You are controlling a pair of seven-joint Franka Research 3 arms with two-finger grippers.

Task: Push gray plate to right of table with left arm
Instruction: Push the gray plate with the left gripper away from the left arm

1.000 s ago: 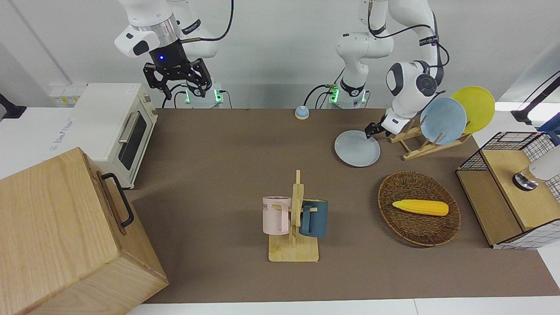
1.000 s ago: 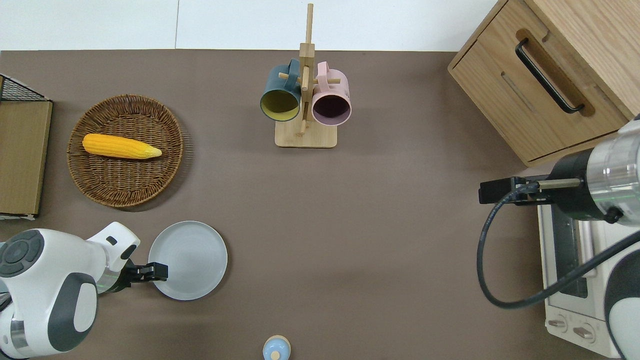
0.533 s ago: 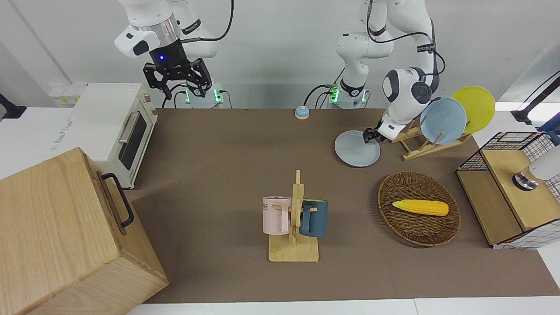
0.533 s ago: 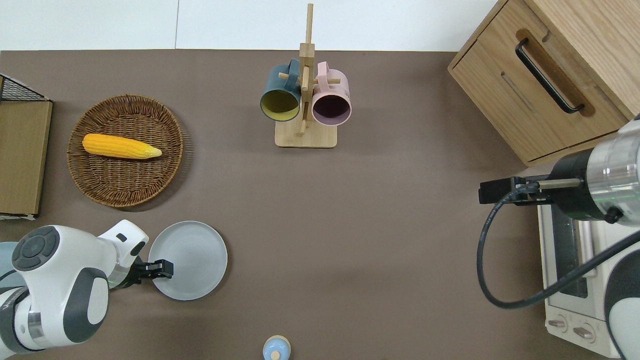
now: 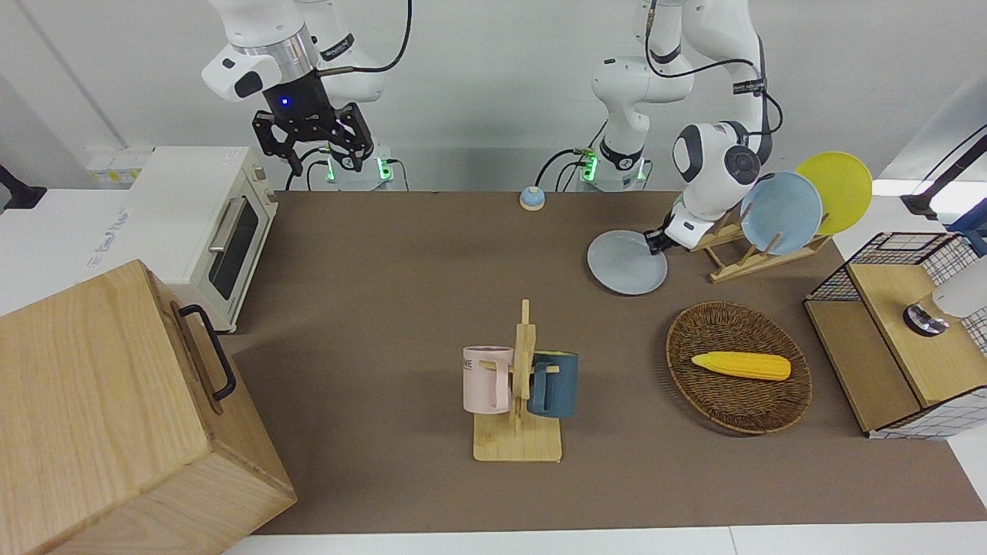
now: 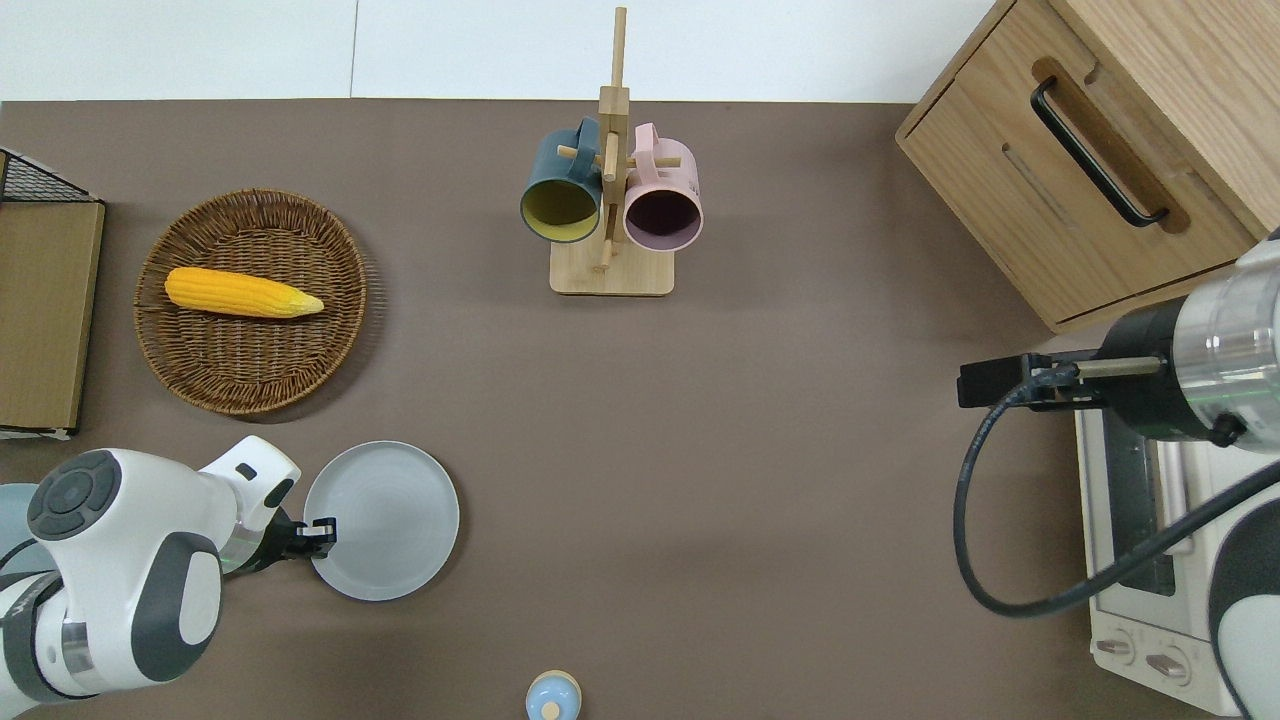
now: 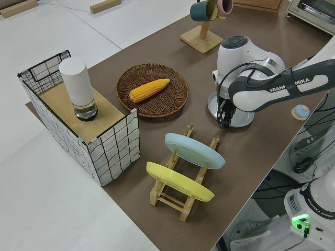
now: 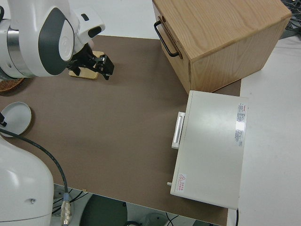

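The gray plate [image 5: 627, 262] lies flat on the brown table [image 5: 385, 254], near the robots' edge toward the left arm's end; it also shows in the overhead view [image 6: 385, 520] and the left side view [image 7: 242, 116]. My left gripper [image 5: 655, 241] is shut and low at the table. It touches the plate's rim on the side toward the left arm's end, as the overhead view [image 6: 322, 527] shows. My right gripper [image 5: 324, 163] is open and empty; that arm is parked.
A wooden rack holds a sky-blue plate [image 5: 780, 212] and a yellow plate [image 5: 837, 191] beside the gray plate. A wicker basket [image 5: 739, 393] with corn, a mug tree [image 5: 520, 385], a bell [image 5: 532, 199], a toaster oven [image 5: 208, 223] and a wooden box [image 5: 116, 416] stand around.
My left gripper has come down and closed at the plate's rim. The gray plate has slid a little toward the right arm's end of the table. The right arm has not moved.
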